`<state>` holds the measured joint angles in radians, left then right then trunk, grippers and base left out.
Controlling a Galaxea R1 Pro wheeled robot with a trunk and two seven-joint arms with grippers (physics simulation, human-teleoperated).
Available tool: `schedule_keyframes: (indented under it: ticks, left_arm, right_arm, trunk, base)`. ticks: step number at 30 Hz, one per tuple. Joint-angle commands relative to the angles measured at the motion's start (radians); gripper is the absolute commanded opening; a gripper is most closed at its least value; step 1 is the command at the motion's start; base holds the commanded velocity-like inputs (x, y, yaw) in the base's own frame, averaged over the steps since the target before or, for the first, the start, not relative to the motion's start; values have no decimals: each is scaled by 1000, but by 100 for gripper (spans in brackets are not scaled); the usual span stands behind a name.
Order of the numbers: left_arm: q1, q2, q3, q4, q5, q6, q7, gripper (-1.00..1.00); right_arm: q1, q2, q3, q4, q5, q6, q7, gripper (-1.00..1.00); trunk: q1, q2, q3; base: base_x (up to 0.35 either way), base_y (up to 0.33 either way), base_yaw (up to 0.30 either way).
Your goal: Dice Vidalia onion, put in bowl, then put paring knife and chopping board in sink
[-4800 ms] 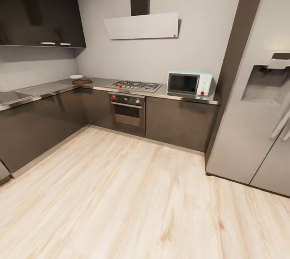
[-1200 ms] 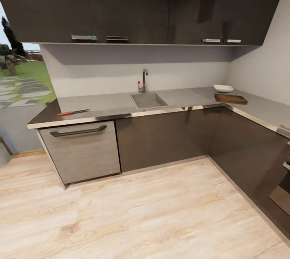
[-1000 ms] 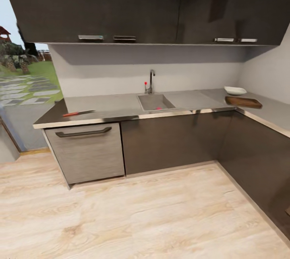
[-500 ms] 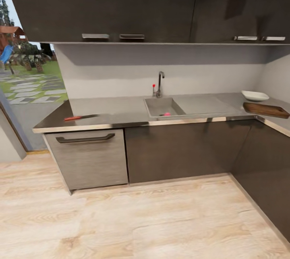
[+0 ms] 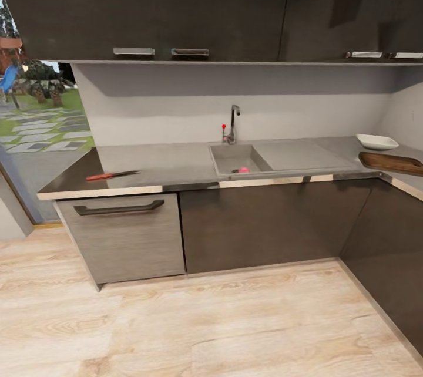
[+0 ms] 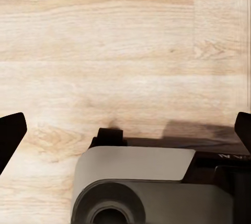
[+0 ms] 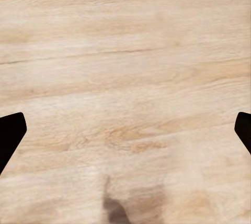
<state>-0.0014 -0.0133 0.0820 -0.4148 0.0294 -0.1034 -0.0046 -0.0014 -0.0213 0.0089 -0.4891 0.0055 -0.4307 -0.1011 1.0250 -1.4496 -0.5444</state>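
The kitchen surface (image 5: 176,160) is seen from across the wooden floor (image 5: 205,318); the robot is judged to be at the drive-up step, with nothing picked up yet. The sink (image 5: 226,157) is set into the middle of the surface, under the tap (image 5: 233,121); the Vidalia onion (image 5: 242,170) is seen as a small pink lump inside the sink, near its front wall. The paring knife (image 5: 111,175) is laid flat on the surface, well apart from the sink, above the drawer handle (image 5: 117,208). The chopping board (image 5: 390,162) is laid far along the surface near the corner; the bowl (image 5: 376,141) is just behind it.

The left pincer (image 6: 125,130) is pointed down at the floor; its two dark tips are spread wide, and nothing is held. The right pincer (image 7: 125,132) is also spread wide over bare floor, and nothing is held.

Next, the robot needs to be rolled closer to the sink; then one arm must be reached down into it, so the onion can be pinched gently and lifted out.
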Motion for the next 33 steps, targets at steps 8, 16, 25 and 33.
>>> schedule_keyframes:
  ticks: [8, 16, 25, 33]
  left_arm:
    - [0, -9, 5, -4, 4, 1, 1, 100]
    - [0, -10, 5, -2, 4, 4, 2, 100]
    - [0, -11, 5, -1, 4, 5, 2, 100]
    - [0, -11, 5, -1, 4, 5, 2, 100]
  right_arm:
    - [0, 0, 2, 0, 1, -2, -3, 100]
    - [0, 0, 2, 0, 1, -2, -3, 100]
    - [0, 0, 2, 0, 2, -2, -3, 100]
    - [0, 0, 2, 0, 2, -2, -3, 100]
  trunk:
    - [-8, 14, 5]
    - [-38, 70, 31]
    - [-73, 133, 59]
    - [-104, 189, 84]
  base:
    - [2, 0, 0]
    - [0, 0, 0]
    - [0, 0, 0]
    - [0, 0, 0]
